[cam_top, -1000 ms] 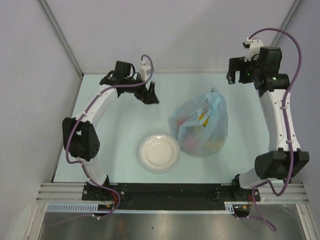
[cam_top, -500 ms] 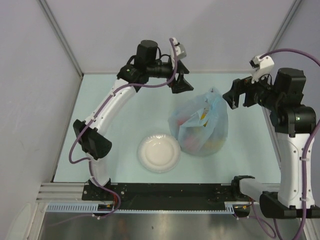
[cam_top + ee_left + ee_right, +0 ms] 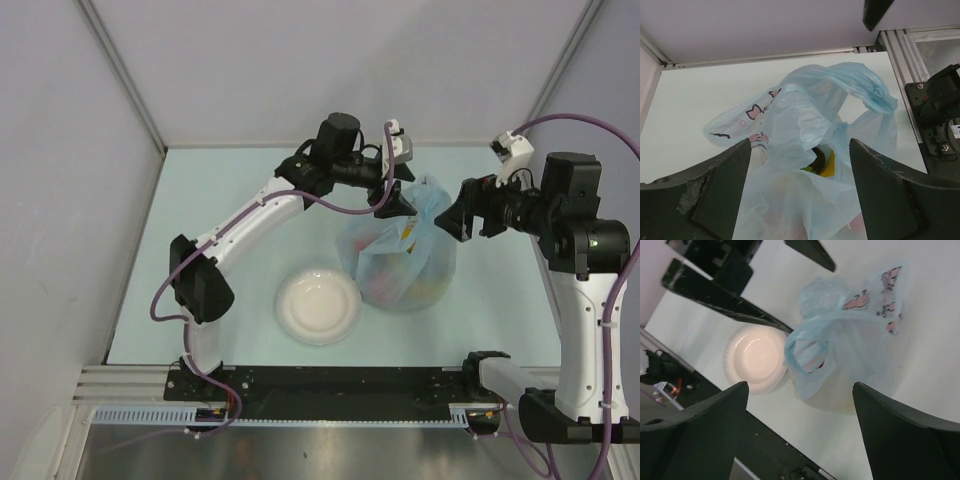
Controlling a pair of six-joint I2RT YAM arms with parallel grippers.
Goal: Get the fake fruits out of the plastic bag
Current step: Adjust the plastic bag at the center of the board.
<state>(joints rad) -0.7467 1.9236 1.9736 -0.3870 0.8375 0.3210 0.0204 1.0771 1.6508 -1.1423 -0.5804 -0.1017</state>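
A translucent light-blue plastic bag (image 3: 400, 255) sits on the pale surface (image 3: 230, 260), just beside a white plate (image 3: 318, 305). The fake fruits (image 3: 392, 272) inside show only as blurred red and yellow patches. The left pincer (image 3: 393, 204) and right pincer (image 3: 453, 217) flank the bag's handles, both spread wide and gripping nothing.

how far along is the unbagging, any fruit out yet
Nothing is out yet: the white plate is bare, and the fake fruits show only inside the plastic bag. In hand: the left gripper and right gripper, both open, sit at the bag's handles from either side, gripping nothing. Left to do: open the bag and take out every fruit.
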